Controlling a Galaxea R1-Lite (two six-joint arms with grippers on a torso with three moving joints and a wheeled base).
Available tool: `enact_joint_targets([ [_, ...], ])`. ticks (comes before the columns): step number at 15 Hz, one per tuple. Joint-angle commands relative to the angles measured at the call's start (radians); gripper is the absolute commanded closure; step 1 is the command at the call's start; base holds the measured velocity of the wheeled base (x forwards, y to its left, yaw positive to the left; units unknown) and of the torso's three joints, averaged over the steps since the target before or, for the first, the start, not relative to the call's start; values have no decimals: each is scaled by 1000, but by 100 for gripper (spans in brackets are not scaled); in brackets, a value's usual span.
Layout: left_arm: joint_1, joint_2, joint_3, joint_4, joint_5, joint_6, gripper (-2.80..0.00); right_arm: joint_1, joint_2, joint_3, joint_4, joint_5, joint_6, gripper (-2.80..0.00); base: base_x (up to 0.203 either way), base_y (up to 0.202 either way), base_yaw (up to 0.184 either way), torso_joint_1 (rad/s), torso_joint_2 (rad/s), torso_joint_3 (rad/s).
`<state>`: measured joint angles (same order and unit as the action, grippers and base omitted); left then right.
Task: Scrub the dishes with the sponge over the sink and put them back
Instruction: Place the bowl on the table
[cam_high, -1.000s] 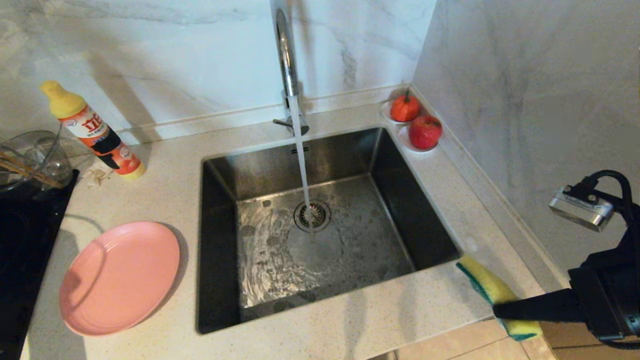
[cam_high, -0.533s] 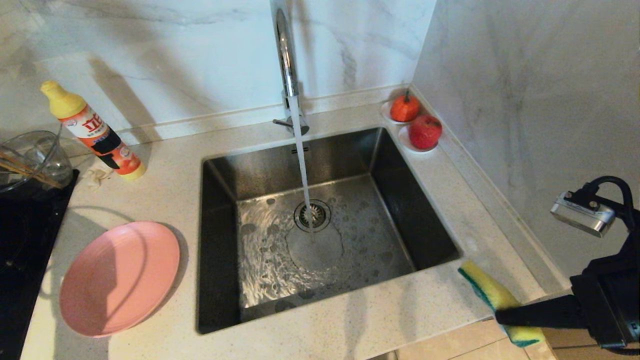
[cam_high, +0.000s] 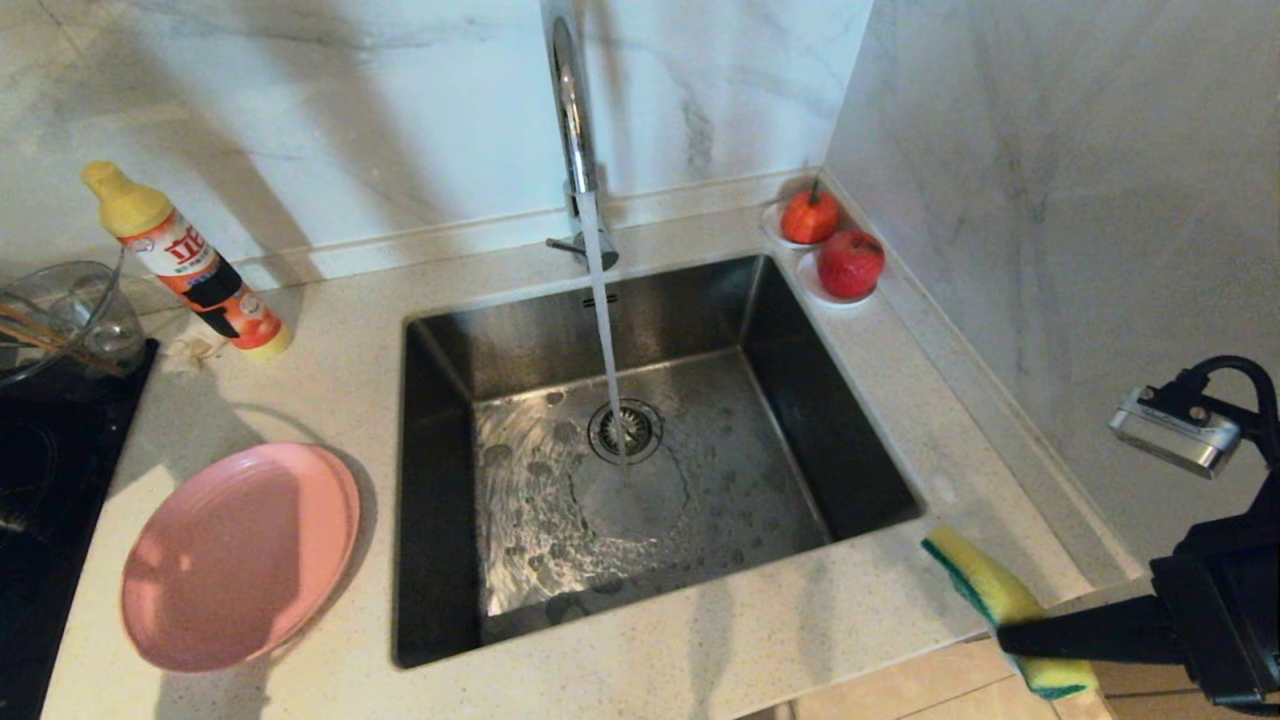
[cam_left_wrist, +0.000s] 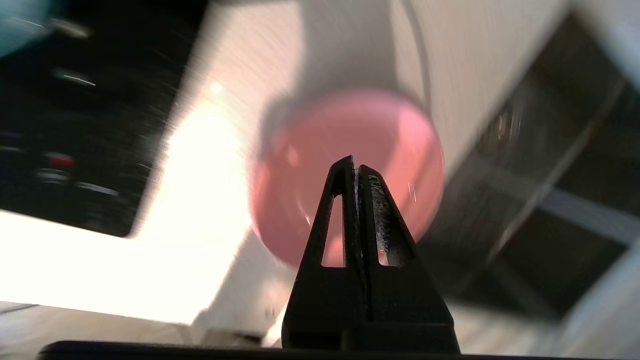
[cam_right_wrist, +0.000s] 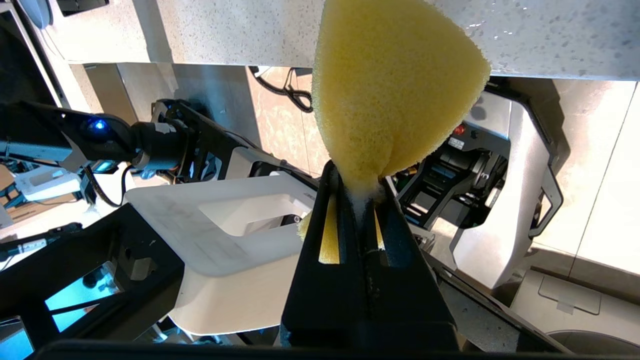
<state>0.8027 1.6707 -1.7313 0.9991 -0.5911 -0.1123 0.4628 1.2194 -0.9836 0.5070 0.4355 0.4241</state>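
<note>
The pink plate (cam_high: 240, 555) lies flat on the counter left of the sink (cam_high: 830, 440). Water runs from the faucet (cam_high: 572, 120) onto the drain. Thin chopsticks (cam_high: 45, 338) rest in a glass bowl (cam_high: 70, 300) at the far left. My right gripper (cam_high: 1005, 635) is shut on the yellow and green sponge (cam_high: 985, 585) just off the counter's front right corner; in the right wrist view its fingers (cam_right_wrist: 357, 175) pinch the sponge (cam_right_wrist: 395, 85). My left gripper (cam_left_wrist: 354, 162) is outside the head view. Its wrist view shows it shut and empty above the plate (cam_left_wrist: 295, 165).
A detergent bottle (cam_high: 190, 265) stands on the counter behind the plate. A black cooktop (cam_high: 40, 500) borders the counter on the left. Two red fruits (cam_high: 830, 240) sit on small dishes at the sink's back right corner, against the marble wall.
The arm's shadow over the plate and the left counter has shifted and spread. The plate has not moved. My right gripper with the sponge holds nearly still.
</note>
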Motion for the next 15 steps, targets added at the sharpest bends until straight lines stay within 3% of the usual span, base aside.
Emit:
enact_joint_targets([
  [1, -102, -51, 104, 0, 5, 70, 0, 0, -8, -4, 7, 2, 2, 0, 0, 0, 0, 0, 0, 0],
  [3, -147, -42, 171, -4, 67, 196, 0, 0, -3, -12, 7, 2, 4, 0, 0, 0, 0, 0, 0, 0],
  [7, -152, 13, 183, -15, 187, 215, 0, 0, 6, -12, 4, 2, 4, 0, 0, 0, 0, 0, 0, 0],
  [8, -152, 17, 183, -18, 202, 215, -280, 0, 10, -13, 3, 2, 4, 0, 0, 0, 0, 0, 0, 0],
  [9, -153, 28, 175, -31, 272, 212, -280, 0, 11, -13, 4, 2, 4, 0, 0, 0, 0, 0, 0, 0],
  [11, -164, 30, 175, -52, 295, 218, -280, 0, 10, -12, 4, 2, 5, 0, 0, 0, 0, 0, 0, 0],
  [15, -276, 33, 240, -55, 387, 205, -280, 0, 3, -9, 8, 2, 5, 0, 0, 0, 0, 0, 0, 0],
])
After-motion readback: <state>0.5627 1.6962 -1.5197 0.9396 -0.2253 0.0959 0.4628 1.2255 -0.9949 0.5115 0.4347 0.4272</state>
